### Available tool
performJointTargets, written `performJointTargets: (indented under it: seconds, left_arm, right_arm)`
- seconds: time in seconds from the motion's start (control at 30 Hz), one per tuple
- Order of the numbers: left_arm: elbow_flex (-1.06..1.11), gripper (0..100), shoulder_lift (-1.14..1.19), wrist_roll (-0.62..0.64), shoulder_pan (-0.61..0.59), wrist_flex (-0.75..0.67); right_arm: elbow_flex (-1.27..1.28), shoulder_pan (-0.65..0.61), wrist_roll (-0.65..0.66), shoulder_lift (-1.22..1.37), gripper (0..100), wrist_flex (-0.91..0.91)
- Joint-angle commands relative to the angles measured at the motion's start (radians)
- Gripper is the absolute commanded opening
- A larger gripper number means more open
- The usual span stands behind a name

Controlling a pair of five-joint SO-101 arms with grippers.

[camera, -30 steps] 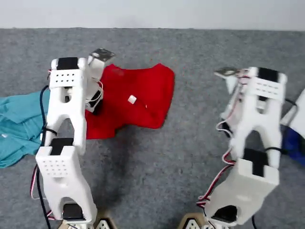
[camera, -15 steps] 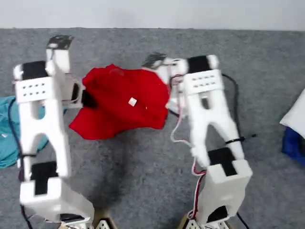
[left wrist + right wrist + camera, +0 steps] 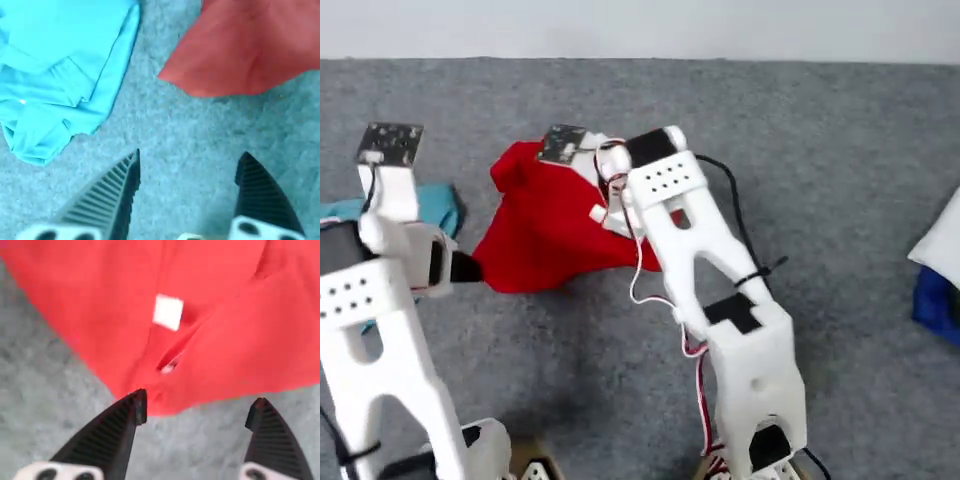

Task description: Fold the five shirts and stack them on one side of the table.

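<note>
White arms (image 3: 690, 215) carry black motors (image 3: 732, 312), red-and-white cables (image 3: 638, 272) and ribbed black fingers (image 3: 107, 435).

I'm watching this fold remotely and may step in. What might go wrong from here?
The right gripper is open over a creased edge of the red shirt; closing there may pinch several layers and bunch it. The left gripper hangs open over bare carpet between the teal shirt and the red one; a grab might catch the wrong shirt or nothing.

Robot test bench: grey felt table (image 3: 820, 150), white wall (image 3: 640, 25).
</note>
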Motion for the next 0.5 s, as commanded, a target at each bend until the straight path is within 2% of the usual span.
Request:
performJointTargets:
  seconds: [0.0, 0.13, 0.37, 0.47]
  left_arm:
    - [0.045, 28, -0.089, -0.012, -0.009, 0.032]
    - [0.094, 26, -0.161, -0.012, -0.009, 0.032]
    - [0.122, 26, -0.256, -0.012, -0.009, 0.032]
    - [0.122, 26, -0.265, -0.012, -0.009, 0.032]
  right_arm:
    - [-0.181, -0.004, -0.009, 0.082, 32.1, 0.007]
    - [-0.339, -0.002, -0.005, 0.246, 29.9, -0.004]
    - [-0.669, 0.028, -0.003, 0.526, 0.8, -0.041]
    - [-0.766, 0.067, -0.005, 0.607, 3.1, -0.031]
